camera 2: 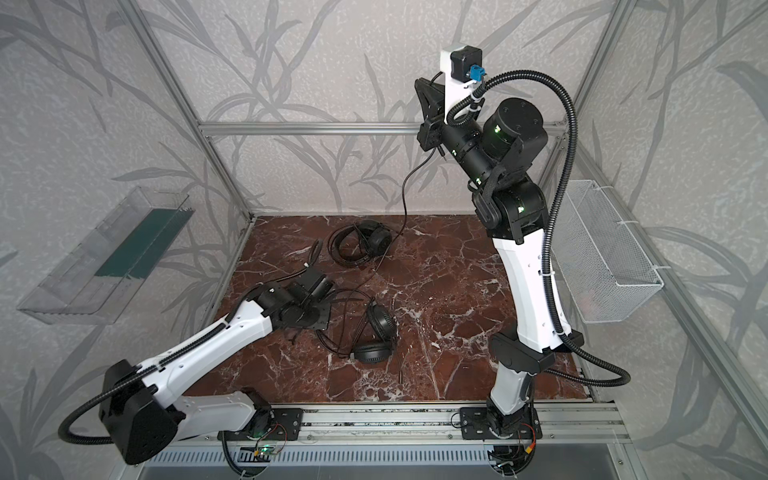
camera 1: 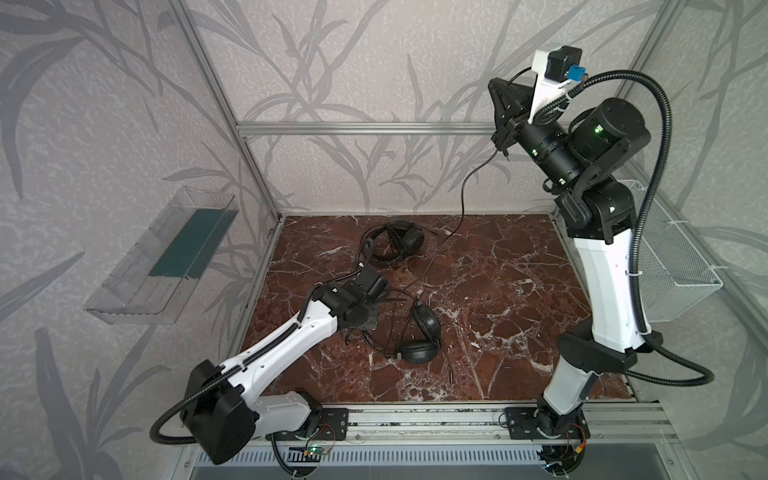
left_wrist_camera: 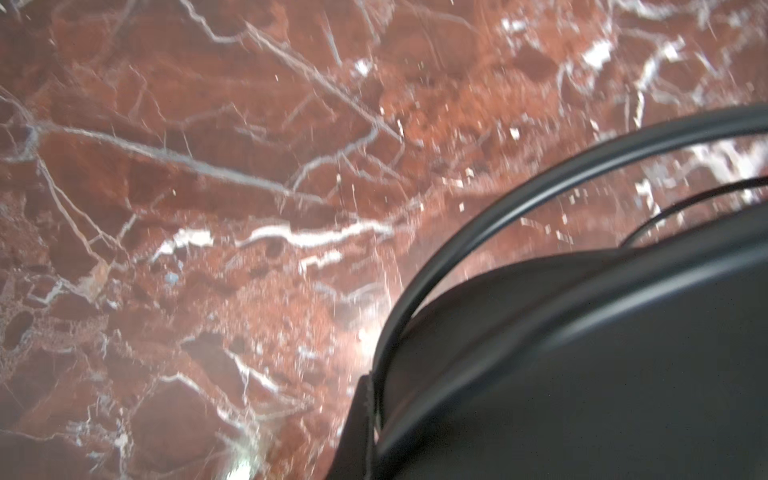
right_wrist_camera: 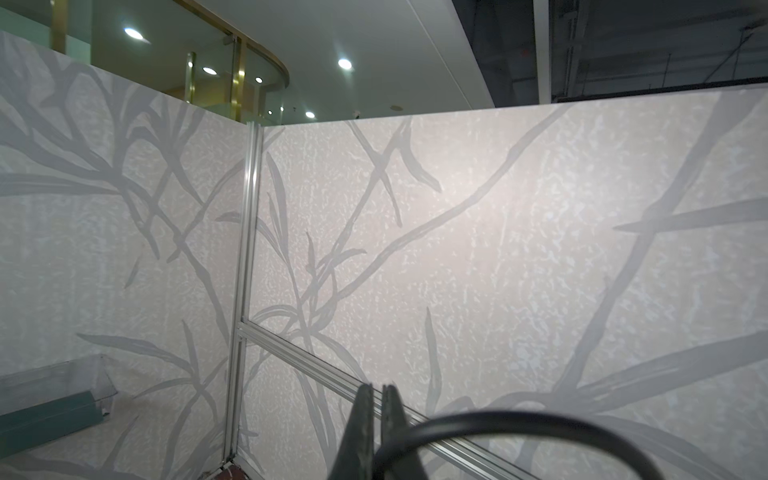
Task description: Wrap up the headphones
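The right pincer (camera 1: 498,144), raised high at the far right, is clenched on the thin black cable (camera 1: 462,195) just short of its plug; the cable curves down toward the near headphones (camera 1: 427,325), lying mid-table; the left pincer (camera 1: 350,332), low and clenched, sits against their thin wire headband (left_wrist_camera: 540,183), though whether it pinches it I cannot tell; the far headphones (camera 1: 409,240) lie beyond, cable coiled; earcups round, padded, matte black; the table (camera 1: 519,291) is glossy red marble, white-veined.
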